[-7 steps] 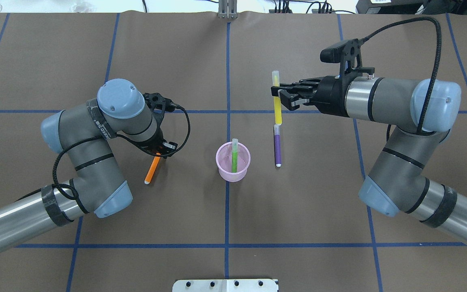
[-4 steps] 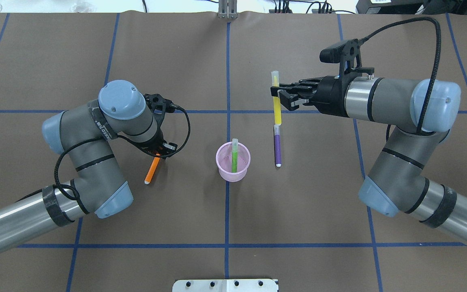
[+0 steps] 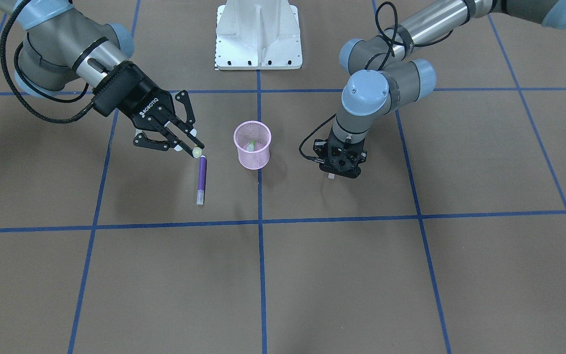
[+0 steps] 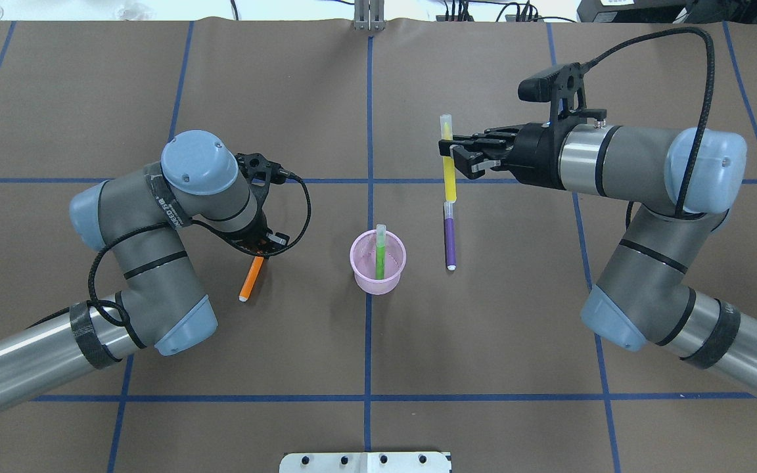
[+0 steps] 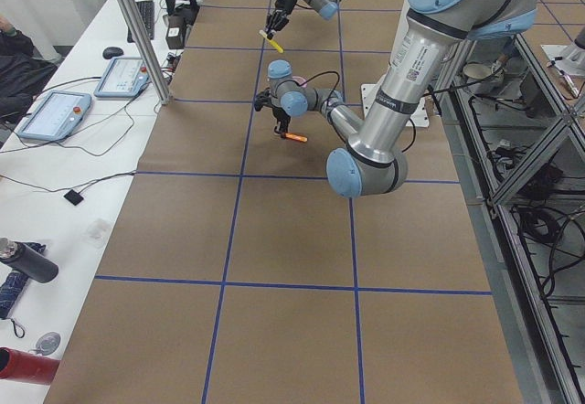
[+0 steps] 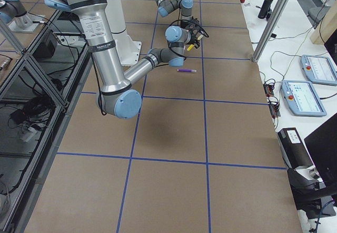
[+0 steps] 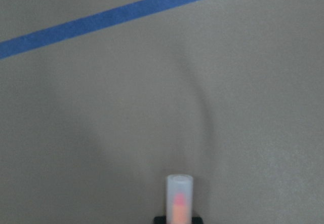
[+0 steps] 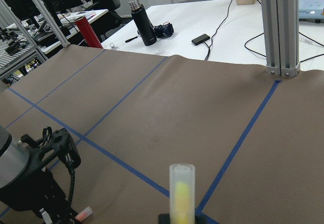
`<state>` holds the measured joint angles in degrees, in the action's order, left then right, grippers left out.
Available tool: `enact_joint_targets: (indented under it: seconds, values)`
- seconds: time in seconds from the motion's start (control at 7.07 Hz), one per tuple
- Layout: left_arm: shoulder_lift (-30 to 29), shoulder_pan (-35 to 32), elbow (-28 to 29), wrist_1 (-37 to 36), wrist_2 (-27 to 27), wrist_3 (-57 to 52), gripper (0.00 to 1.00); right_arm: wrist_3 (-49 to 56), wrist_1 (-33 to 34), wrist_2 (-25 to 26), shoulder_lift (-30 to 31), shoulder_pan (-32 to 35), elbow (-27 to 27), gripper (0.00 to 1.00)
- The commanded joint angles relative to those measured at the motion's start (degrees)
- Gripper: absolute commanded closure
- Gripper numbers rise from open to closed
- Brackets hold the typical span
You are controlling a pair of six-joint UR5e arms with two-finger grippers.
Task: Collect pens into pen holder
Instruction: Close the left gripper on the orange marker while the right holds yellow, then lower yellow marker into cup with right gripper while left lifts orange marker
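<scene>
The pink mesh pen holder (image 4: 378, 270) stands at the table's middle with the green pen (image 4: 379, 253) upright in it. The purple pen (image 4: 449, 236) lies on the table to its right. My right gripper (image 4: 445, 152) is shut on a yellow pen (image 4: 449, 177) and holds it above the table, just beyond the purple pen; its pale cap shows in the right wrist view (image 8: 181, 191). My left gripper (image 4: 259, 255) points down, left of the holder, shut on the orange pen (image 4: 250, 279), whose cap end shows in the left wrist view (image 7: 179, 198).
Brown paper with blue tape lines (image 4: 368, 131) covers the table. The robot's white base plate (image 3: 258, 34) sits at the near edge. A bottle (image 8: 142, 24) and cables lie on the bench beyond the far edge.
My left gripper has shifted slightly to the right with the orange pen in it. The right arm and the yellow pen have barely moved.
</scene>
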<state>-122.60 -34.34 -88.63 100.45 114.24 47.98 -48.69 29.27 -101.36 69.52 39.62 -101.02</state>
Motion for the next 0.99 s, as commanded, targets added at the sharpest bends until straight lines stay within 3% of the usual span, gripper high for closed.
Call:
enact_joint_targets:
  seconds: [0.0,0.28,0.85]
  values:
    - [-0.01,-1.07,-2.84,-0.08,0.11,0.01,1.0,0.0,-0.09,-0.07,0.0,0.02,-0.14,1.0]
    - [-0.01,-4.84,-5.76,-0.17,0.55,-0.08,1.0,-1.74,0.18,2.63,-1.84,-1.11,0.12,1.0]
    - [-0.19,-10.91,-7.78,0.01,1.08,0.09,1.0,-1.76,2.81,22.04,-6.23,-13.66,0.47,1.0]
